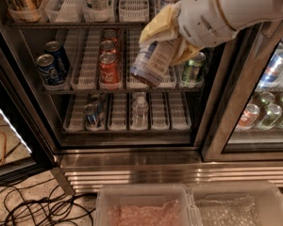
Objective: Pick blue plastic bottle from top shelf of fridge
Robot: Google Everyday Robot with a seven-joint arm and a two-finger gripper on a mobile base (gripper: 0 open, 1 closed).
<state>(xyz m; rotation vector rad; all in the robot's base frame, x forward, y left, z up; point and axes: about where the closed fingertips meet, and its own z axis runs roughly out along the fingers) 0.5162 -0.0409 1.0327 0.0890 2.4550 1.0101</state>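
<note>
My gripper [167, 39], with yellow-padded fingers [156, 23] on a white arm from the upper right, is shut on the blue plastic bottle [150, 61]. The bottle is clear with pale bluish contents and a white-and-blue label. It hangs tilted, base down-left, in front of the open fridge [132, 161], out of the shelves and level with the can rack. The top shelf [80, 23] with its white slotted trays runs along the top edge, up-left of the gripper.
The middle rack holds blue cans [51, 65], red cans [108, 62] and a green can [193, 67]. The lower rack holds a small water bottle [139, 111] and two cans [91, 114]. A closed glass door [266, 93] is at right. Two clear bins [146, 206] and floor cables [33, 204] lie below.
</note>
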